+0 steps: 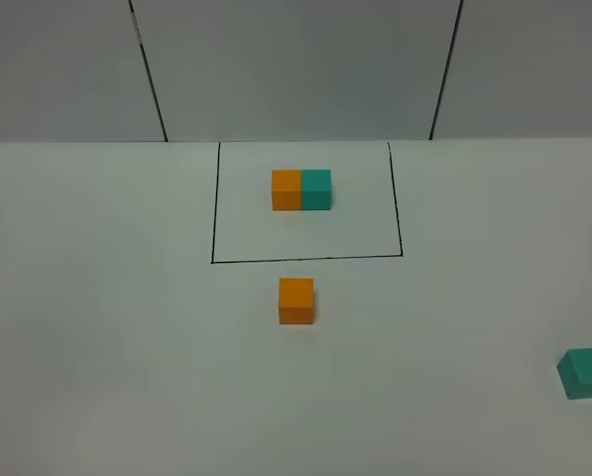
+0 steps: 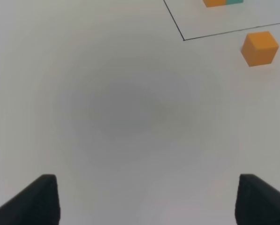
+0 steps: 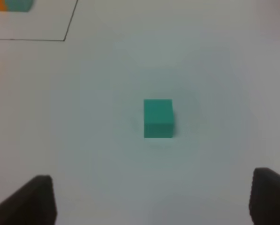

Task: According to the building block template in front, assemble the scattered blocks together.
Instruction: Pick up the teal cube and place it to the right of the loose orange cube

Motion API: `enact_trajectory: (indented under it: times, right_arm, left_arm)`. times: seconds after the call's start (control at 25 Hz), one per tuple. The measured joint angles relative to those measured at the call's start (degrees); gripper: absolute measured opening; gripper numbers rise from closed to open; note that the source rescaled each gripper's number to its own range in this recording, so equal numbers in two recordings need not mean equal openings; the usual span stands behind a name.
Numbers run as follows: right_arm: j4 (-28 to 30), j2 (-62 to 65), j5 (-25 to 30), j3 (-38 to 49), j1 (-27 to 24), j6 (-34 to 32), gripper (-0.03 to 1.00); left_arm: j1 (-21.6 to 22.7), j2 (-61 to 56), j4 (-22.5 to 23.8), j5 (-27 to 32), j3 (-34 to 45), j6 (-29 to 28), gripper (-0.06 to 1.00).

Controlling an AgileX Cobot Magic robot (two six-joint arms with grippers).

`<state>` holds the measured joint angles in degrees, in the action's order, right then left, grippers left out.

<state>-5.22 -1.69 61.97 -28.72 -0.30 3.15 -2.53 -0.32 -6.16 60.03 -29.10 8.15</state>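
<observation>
The template, a joined orange-and-teal pair [image 1: 301, 189], sits inside a black-lined rectangle [image 1: 305, 259] at the table's middle back. The loose orange cube [image 1: 296, 300] lies just in front of the frame; it also shows in the left wrist view [image 2: 259, 48]. The loose teal cube [image 1: 585, 372] lies at the right edge, and is centred in the right wrist view [image 3: 158, 118]. Neither gripper shows in the high view. My left gripper [image 2: 147, 199] is open and empty, well away from the orange cube. My right gripper [image 3: 154, 201] is open and empty, with the teal cube ahead of its fingers.
The white table [image 1: 127, 347] meets a grey back wall [image 1: 296, 69] with thin black seams. The frame's corner [image 2: 183, 39] and the edge of the template pair [image 2: 223, 2] show in the left wrist view, the frame's other corner [image 3: 64, 40] in the right wrist view.
</observation>
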Motion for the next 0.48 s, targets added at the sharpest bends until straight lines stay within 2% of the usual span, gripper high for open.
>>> enact_trajectory:
  times: [0.24, 0.48]
  right_arm:
    - [-3.9, -14.1, 1.0, -3.7, 0.0, -1.5, 0.70]
    - [-5.2, -40.0, -4.0, -10.2, 0.0, 0.4, 0.74]
  left_arm:
    - [0.0, 0.0, 0.0, 0.0, 0.0, 0.0, 0.74]
    - [0.0, 0.0, 0.0, 0.0, 0.0, 0.0, 0.74]
